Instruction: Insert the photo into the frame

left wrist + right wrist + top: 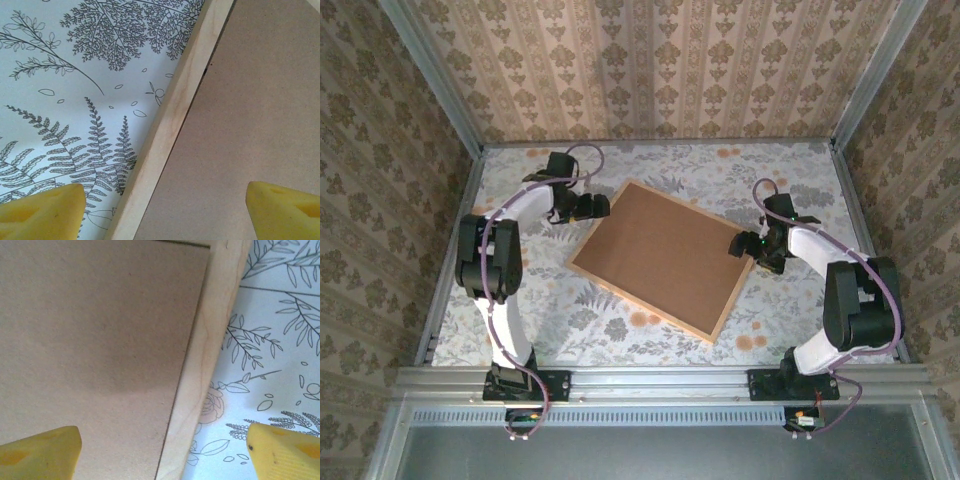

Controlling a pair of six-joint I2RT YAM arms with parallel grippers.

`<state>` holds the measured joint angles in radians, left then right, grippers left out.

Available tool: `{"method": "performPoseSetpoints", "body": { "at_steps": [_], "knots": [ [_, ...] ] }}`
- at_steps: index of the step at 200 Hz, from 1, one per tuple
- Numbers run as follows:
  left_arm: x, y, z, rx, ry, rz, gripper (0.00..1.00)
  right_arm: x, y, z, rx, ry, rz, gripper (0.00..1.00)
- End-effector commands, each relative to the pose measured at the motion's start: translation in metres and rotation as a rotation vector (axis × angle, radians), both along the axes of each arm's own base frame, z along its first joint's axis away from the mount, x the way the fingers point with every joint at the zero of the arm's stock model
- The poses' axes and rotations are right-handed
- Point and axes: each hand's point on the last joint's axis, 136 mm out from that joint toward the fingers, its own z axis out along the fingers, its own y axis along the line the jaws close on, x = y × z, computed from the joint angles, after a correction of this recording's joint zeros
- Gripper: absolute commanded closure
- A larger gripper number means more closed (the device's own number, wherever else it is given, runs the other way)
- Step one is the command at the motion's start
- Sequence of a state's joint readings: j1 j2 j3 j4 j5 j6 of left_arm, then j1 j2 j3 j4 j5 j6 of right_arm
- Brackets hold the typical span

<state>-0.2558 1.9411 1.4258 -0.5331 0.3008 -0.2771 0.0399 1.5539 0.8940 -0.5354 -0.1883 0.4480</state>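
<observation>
Damask-patterned wallpaper walls (650, 60) enclose a table (620, 335) covered in pale cloth printed with ferns and flowers. At its centre lies the large rectangular frame of thin, light natural wood (665, 258), flat, turned at an angle to the table's edges, with its brown backing board (250, 125) facing up.

The left arm rises from its base, folds at a raised elbow near the left wall and reaches forward, putting the left gripper (590, 207) at the frame's far-left corner. Its yellow fingertips (40, 210) are spread wide across the wooden moulding (170, 125), one over cloth, one over board.

The right arm bends at the right wall and reaches inward. The right gripper (745, 245) is at the frame's right corner, fingertips (285, 452) likewise wide apart across the moulding.
</observation>
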Motion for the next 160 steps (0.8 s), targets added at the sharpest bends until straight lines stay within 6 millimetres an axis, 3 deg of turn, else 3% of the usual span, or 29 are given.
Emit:
{"method": "performPoseSetpoints", "body": {
  "at_steps": [1, 18, 34, 73, 103, 119, 143, 160],
  "knots": [
    [0.005, -0.002, 0.000, 0.005, -0.011, 0.008, 0.15, -0.003, 0.002, -0.004, 0.005, 0.021, 0.000, 0.15],
    [0.005, -0.006, 0.003, 0.008, -0.018, -0.003, 0.15, 0.005, -0.004, -0.002, 0.014, 0.014, -0.026, 0.16],
    [0.005, -0.003, 0.002, 0.029, -0.018, 0.003, 0.15, 0.023, -0.018, 0.008, 0.021, -0.062, -0.069, 0.18],
    [-0.011, 0.033, 0.011, 0.142, -0.082, 0.129, 0.16, 0.054, -0.046, 0.019, -0.103, -0.103, -0.102, 0.19],
    [-0.057, 0.056, 0.014, 0.165, -0.071, 0.251, 0.15, 0.093, -0.049, 0.038, -0.144, -0.219, -0.091, 0.17],
    [-0.092, 0.065, 0.008, 0.172, -0.041, 0.310, 0.15, 0.117, -0.034, 0.043, -0.123, -0.247, -0.004, 0.10],
    [-0.141, 0.053, -0.008, 0.115, 0.050, 0.354, 0.15, 0.138, -0.006, 0.027, -0.079, -0.200, 0.128, 0.06],
    [-0.163, 0.039, -0.018, 0.083, 0.112, 0.352, 0.15, 0.146, 0.009, 0.019, -0.013, -0.195, 0.173, 0.05]
  ]
}}
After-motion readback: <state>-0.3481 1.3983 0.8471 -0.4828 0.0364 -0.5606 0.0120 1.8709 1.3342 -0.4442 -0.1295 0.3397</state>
